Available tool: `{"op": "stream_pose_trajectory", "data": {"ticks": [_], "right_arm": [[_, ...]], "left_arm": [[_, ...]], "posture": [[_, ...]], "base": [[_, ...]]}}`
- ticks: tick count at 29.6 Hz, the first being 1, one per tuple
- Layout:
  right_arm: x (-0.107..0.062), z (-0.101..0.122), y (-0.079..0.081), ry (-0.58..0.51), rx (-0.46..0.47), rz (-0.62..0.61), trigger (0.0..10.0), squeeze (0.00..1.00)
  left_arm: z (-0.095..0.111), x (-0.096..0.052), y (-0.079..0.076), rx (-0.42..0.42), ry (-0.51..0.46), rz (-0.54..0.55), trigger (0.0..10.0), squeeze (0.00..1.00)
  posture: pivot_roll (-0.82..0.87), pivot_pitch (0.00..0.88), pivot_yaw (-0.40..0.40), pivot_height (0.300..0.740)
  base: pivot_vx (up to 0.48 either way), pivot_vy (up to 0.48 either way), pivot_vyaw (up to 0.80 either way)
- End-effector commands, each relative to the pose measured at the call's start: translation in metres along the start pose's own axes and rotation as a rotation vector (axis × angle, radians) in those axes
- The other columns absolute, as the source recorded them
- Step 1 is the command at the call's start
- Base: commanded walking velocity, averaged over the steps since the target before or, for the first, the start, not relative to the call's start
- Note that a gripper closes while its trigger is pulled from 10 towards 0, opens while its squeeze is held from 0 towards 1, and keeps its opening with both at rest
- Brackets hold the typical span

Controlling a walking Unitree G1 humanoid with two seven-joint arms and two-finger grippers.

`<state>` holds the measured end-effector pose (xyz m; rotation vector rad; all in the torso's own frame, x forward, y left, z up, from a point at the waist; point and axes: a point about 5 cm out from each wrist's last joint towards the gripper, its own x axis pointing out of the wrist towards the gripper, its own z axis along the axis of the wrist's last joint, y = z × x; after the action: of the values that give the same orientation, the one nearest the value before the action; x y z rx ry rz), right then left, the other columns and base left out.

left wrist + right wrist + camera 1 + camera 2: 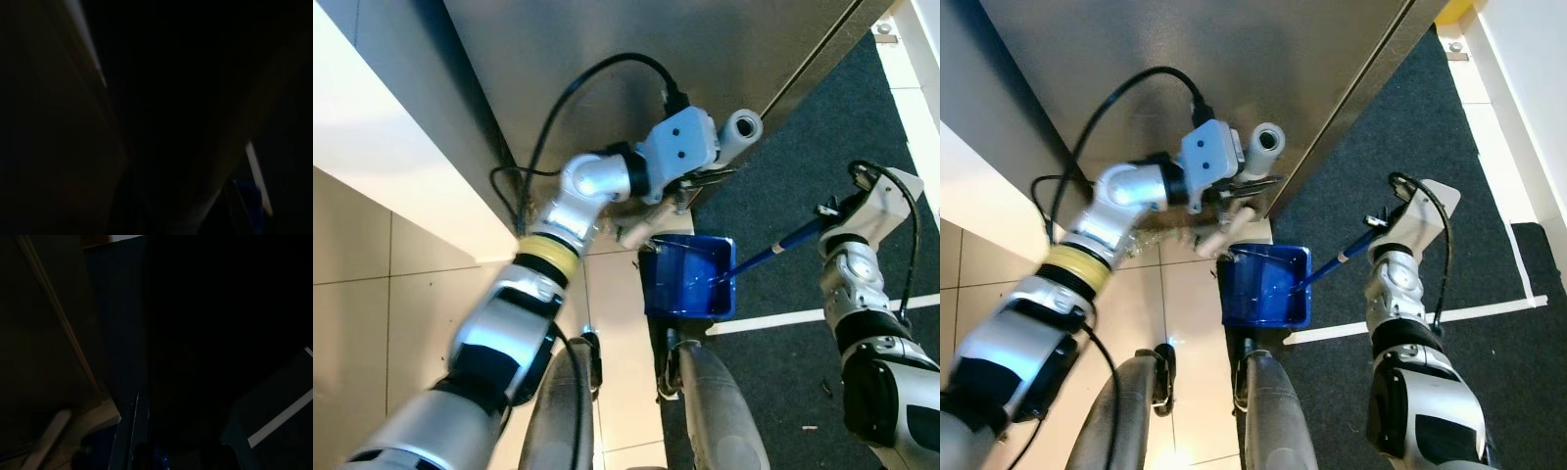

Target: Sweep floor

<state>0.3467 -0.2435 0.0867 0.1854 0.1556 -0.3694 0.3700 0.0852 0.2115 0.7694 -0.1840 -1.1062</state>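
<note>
A blue dustpan (688,282) rests on the floor where the tiles meet the dark carpet, just ahead of my feet. Its blue handle (775,251) runs up and right into my right gripper (824,227), which is shut on it; the wrist hides the fingers. In the dark right wrist view the handle (128,438) shows faintly. My left gripper (705,182) reaches forward above the dustpan's far edge, near the grey panel's base. It is shut on a pale brush handle (641,231) that slants down to the floor left of the pan.
A tall grey metal panel (656,59) stands straight ahead, with a white ledge (372,147) to its left. Dark carpet (803,147) with a white tape line (783,318) lies on the right, beige tiles (391,313) on the left. My legs (705,401) are below.
</note>
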Motion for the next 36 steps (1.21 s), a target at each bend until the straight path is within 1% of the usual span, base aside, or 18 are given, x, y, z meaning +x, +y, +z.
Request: {"op": "stream_pose_trajectory", "data": {"ticks": [1, 3, 4, 9, 13, 18, 21, 24, 25, 27, 28, 30, 31, 32, 33, 34, 35, 36], "right_arm": [[-0.012, -0.038, -0.014, 0.167, -0.044, -0.035, 10.0, 0.00], [-0.012, -0.038, -0.016, 0.168, -0.044, -0.035, 10.0, 0.00], [-0.012, -0.038, -0.016, 0.168, -0.044, -0.035, 10.0, 0.00], [-0.014, -0.041, -0.016, 0.171, -0.053, -0.032, 10.0, 0.00], [-0.014, -0.042, -0.016, 0.169, -0.054, -0.032, 10.0, 0.00], [-0.017, -0.046, -0.020, 0.171, -0.054, -0.042, 10.0, 0.00], [-0.017, -0.046, -0.022, 0.171, -0.055, -0.044, 10.0, 0.00], [-0.017, -0.045, -0.025, 0.169, -0.059, -0.047, 10.0, 0.00], [-0.017, -0.044, -0.026, 0.170, -0.061, -0.047, 10.0, 0.00], [-0.017, -0.044, -0.026, 0.170, -0.061, -0.047, 10.0, 0.00], [-0.016, -0.044, -0.027, 0.171, -0.062, -0.045, 10.0, 0.00], [-0.016, -0.043, -0.026, 0.170, -0.063, -0.040, 10.0, 0.00], [-0.016, -0.043, -0.026, 0.170, -0.063, -0.040, 10.0, 0.00], [-0.016, -0.043, -0.026, 0.171, -0.063, -0.039, 10.0, 0.00], [-0.015, -0.042, -0.025, 0.170, -0.063, -0.037, 10.0, 0.00], [-0.015, -0.042, -0.025, 0.170, -0.063, -0.037, 10.0, 0.00], [-0.015, -0.042, -0.025, 0.170, -0.062, -0.034, 10.0, 0.00], [-0.015, -0.042, -0.025, 0.170, -0.062, -0.034, 10.0, 0.00]], "left_arm": [[-0.028, -0.014, -0.009, 0.007, 0.163, -0.067, 10.0, 0.00], [-0.035, -0.023, -0.018, 0.086, 0.199, -0.123, 10.0, 0.00], [-0.035, -0.023, -0.018, 0.086, 0.199, -0.123, 10.0, 0.00], [-0.054, -0.021, -0.042, 0.270, 0.270, -0.203, 10.0, 0.00], [-0.056, -0.020, -0.045, 0.300, 0.275, -0.194, 10.0, 0.00], [-0.065, -0.014, -0.050, 0.330, 0.320, -0.085, 10.0, 0.00], [-0.069, -0.012, -0.053, 0.288, 0.339, -0.072, 10.0, 0.00], [-0.072, -0.006, -0.057, 0.092, 0.321, -0.026, 10.0, 0.00], [-0.077, -0.005, -0.062, 0.017, 0.340, -0.050, 10.0, 0.00], [-0.077, -0.005, -0.062, 0.017, 0.340, -0.050, 10.0, 0.00], [-0.078, -0.003, -0.067, -0.038, 0.334, -0.060, 10.0, 0.00], [-0.066, 0.007, -0.064, -0.239, 0.213, -0.011, 10.0, 0.00], [-0.066, 0.007, -0.064, -0.239, 0.213, -0.011, 10.0, 0.00], [-0.058, 0.011, -0.059, -0.265, 0.160, 0.008, 10.0, 0.00], [-0.048, 0.013, -0.051, -0.257, 0.114, 0.005, 10.0, 0.00], [-0.048, 0.013, -0.051, -0.257, 0.114, 0.005, 10.0, 0.00], [-0.038, 0.014, -0.041, -0.218, 0.079, -0.005, 10.0, 0.00], [-0.038, 0.014, -0.041, -0.218, 0.079, -0.005, 10.0, 0.00]], "posture": [[0.07, 0.337, -0.127, 0.740], [0.07, 0.340, -0.132, 0.740], [0.07, 0.340, -0.132, 0.740], [0.05, 0.347, -0.130, 0.740], [0.05, 0.348, -0.129, 0.740], [0.04, 0.349, -0.119, 0.740], [0.04, 0.349, -0.119, 0.740], [0.03, 0.350, -0.121, 0.740], [0.04, 0.349, -0.124, 0.740], [0.04, 0.349, -0.124, 0.740], [0.04, 0.348, -0.124, 0.740], [0.03, 0.347, -0.125, 0.740], [0.03, 0.347, -0.125, 0.740], [0.04, 0.345, -0.126, 0.740], [0.04, 0.345, -0.127, 0.740], [0.04, 0.345, -0.127, 0.740], [0.04, 0.345, -0.128, 0.740], [0.04, 0.345, -0.128, 0.740]], "base": [[0.000, 0.000, 0.00], [0.000, 0.000, 0.00], [0.000, 0.000, 0.00], [0.000, 0.000, 0.00], [0.000, 0.000, 0.00], [0.000, 0.000, 0.00], [0.000, 0.000, 0.00], [0.000, 0.000, 0.00], [0.000, 0.000, 0.00], [0.000, 0.000, 0.00], [0.000, 0.000, 0.00], [0.000, 0.000, 0.00], [0.000, 0.000, 0.00], [0.000, 0.000, 0.00], [0.000, 0.000, 0.00], [0.000, 0.000, 0.00], [0.000, 0.000, 0.00], [0.000, 0.000, 0.00]]}}
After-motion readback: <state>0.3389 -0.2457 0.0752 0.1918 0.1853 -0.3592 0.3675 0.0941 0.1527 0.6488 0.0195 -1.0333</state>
